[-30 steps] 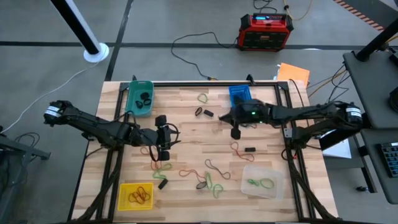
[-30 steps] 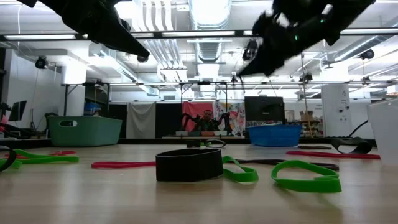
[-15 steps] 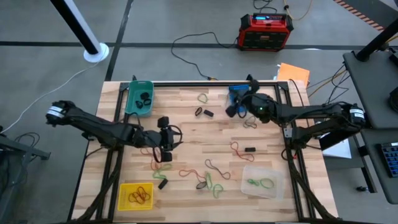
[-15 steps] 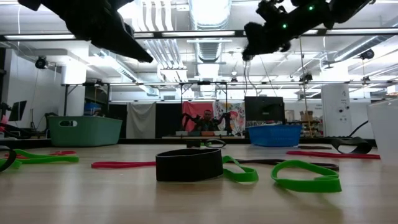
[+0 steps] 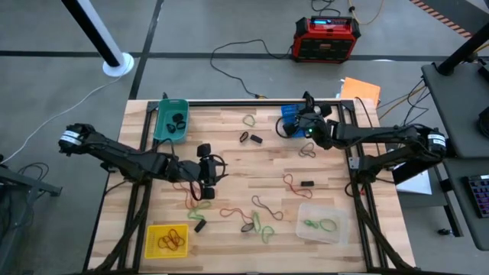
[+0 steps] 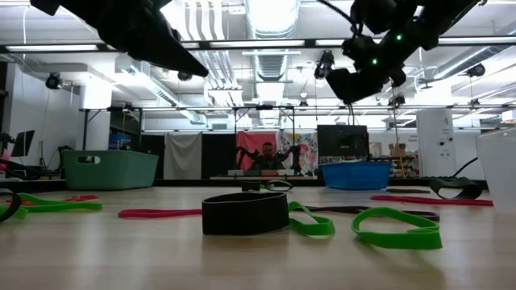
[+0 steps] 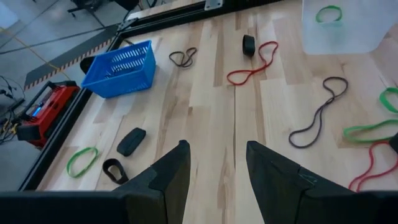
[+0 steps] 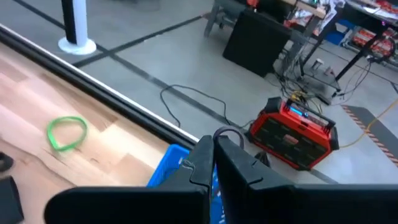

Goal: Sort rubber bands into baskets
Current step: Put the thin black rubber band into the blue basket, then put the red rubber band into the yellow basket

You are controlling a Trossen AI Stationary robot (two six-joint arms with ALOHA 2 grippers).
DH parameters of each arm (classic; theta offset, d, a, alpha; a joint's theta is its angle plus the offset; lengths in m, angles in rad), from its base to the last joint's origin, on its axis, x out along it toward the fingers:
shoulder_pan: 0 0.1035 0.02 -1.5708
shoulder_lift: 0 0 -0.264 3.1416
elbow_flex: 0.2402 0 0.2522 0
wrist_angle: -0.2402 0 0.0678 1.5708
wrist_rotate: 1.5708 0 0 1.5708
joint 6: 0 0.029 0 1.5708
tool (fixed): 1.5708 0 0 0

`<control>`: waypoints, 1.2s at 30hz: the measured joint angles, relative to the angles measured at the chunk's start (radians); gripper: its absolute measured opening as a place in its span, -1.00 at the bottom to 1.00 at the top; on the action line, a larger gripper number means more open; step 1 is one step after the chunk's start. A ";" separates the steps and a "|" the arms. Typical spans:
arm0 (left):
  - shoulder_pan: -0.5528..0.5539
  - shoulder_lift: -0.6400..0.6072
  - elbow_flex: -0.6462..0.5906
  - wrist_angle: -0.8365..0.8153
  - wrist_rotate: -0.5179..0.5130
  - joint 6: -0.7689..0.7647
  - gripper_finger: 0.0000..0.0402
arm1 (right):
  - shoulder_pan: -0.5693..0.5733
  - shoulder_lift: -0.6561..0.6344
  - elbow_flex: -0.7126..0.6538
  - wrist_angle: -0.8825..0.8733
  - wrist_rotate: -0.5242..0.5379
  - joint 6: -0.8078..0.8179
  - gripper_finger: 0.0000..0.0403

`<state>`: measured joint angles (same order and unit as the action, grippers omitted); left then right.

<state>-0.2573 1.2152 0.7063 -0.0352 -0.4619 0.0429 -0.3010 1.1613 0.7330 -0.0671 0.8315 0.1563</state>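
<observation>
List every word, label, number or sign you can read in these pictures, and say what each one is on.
No text can be read in any view.
The red-and-black box on the floor has a small lit panel, too blurred to read.
The posters on the far wall in the low view show colours only, no legible words.
The teal basket, blue basket, yellow basket and clear basket show no labels.

A wooden bench point(image 5: 229, 153) stands on a grey floor. Beyond its far edge sits a red-and-black box point(image 5: 327, 38) with a black cable point(image 5: 237, 52) trailing from it. An orange paper sheet point(image 5: 361, 90) lies near the bench's far right corner, and a white pole base point(image 5: 118, 65) stands off its far left corner.
</observation>
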 joint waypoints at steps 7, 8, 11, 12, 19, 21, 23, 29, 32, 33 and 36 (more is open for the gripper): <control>0.000 0.000 0.000 0.000 0.000 0.000 -0.29 | -0.005 0.007 -0.001 -0.010 -0.002 0.009 -0.96; 0.000 0.000 0.000 0.001 0.000 0.000 -0.29 | -0.006 0.007 -0.001 -0.010 -0.002 0.008 -0.96; 0.000 0.000 0.000 0.005 0.000 0.000 -0.29 | -0.006 0.007 -0.001 -0.010 -0.002 0.010 -0.96; 0.000 0.000 0.000 0.008 0.000 0.000 -0.29 | -0.006 0.007 -0.001 -0.010 -0.002 0.014 -0.95; 0.000 0.000 0.000 0.008 0.000 -0.002 -0.29 | -0.006 0.007 -0.001 -0.012 -0.038 0.080 -0.92; 0.000 0.000 0.000 0.008 0.000 -0.003 -0.29 | -0.006 0.007 -0.001 -0.012 -0.046 0.082 -0.88; 0.000 0.000 0.000 0.007 0.000 -0.003 -0.29 | -0.006 0.007 -0.001 -0.017 -0.046 0.082 -0.83; 0.000 0.000 0.000 0.007 0.000 -0.003 -0.29 | -0.006 0.007 -0.001 -0.042 -0.047 0.106 -0.67; 0.000 0.000 0.000 0.007 0.000 -0.003 -0.29 | -0.006 0.007 -0.001 -0.059 -0.048 0.114 -0.59; 0.000 0.000 0.000 0.008 0.000 -0.003 -0.29 | -0.006 0.007 -0.001 -0.064 -0.049 0.114 -0.56; 0.000 0.000 0.000 0.008 0.000 -0.004 -0.29 | -0.006 0.007 -0.001 -0.065 -0.053 0.114 -0.50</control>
<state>-0.2571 1.2152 0.7063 -0.0269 -0.4618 0.0389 -0.3065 1.1679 0.7322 -0.1318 0.7781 0.2699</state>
